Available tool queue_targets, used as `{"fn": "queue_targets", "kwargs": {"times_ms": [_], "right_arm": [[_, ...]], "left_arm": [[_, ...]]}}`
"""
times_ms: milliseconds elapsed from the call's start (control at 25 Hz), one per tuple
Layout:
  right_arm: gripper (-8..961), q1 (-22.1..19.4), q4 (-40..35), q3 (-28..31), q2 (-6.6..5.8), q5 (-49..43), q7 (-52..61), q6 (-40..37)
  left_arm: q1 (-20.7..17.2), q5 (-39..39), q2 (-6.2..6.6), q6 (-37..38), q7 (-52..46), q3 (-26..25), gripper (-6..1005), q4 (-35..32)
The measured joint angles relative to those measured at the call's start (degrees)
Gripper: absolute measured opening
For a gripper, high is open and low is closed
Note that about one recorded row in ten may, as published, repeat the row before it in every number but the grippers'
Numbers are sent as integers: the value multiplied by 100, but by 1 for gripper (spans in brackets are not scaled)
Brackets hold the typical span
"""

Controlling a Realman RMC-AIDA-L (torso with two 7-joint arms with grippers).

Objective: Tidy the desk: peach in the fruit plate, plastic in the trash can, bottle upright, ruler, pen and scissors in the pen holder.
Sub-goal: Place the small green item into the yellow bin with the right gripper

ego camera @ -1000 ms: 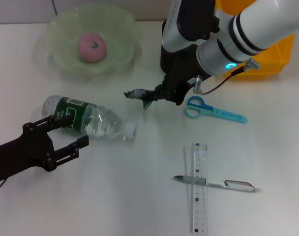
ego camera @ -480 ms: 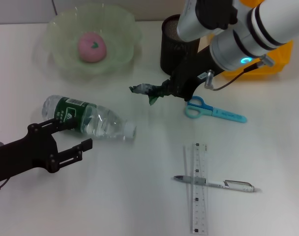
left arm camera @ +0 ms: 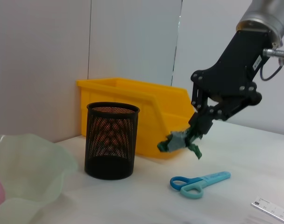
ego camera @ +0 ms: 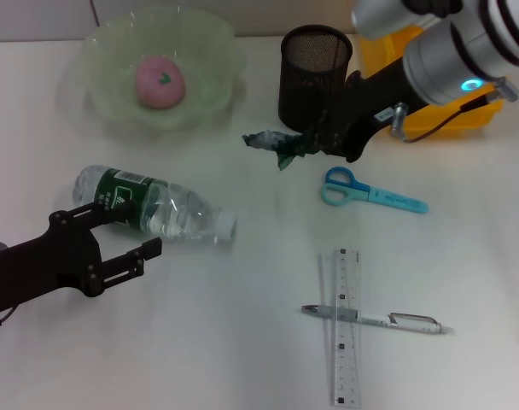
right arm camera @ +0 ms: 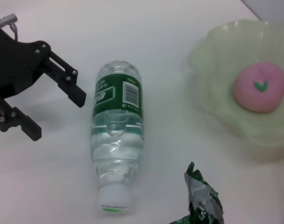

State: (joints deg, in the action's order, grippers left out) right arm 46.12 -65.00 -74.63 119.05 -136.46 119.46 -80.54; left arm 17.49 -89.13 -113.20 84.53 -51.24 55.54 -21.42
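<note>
While the right gripper (ego camera: 315, 145) pinches the plastic (ego camera: 275, 147) above the desk, just in front of the pen holder (ego camera: 315, 75), you keep it lifted and swing right and far toward the black mesh holder, which looks like the trash can. Clear the holder's rim, and release only once the scrap hangs over the opening. The left gripper (ego camera: 114, 235) sits wide open just near of the lying bottle (ego camera: 153, 206); leave it there.
</note>
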Motion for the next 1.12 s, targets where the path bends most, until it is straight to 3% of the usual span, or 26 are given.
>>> {"fn": "queue_targets", "kwargs": {"times_ms": [1120], "right_arm": [[37,-485,-1081,1025,-23,-619,176,-758]], "left_arm": [[0,14,-20,29,-15,-9,686,-20]]}}
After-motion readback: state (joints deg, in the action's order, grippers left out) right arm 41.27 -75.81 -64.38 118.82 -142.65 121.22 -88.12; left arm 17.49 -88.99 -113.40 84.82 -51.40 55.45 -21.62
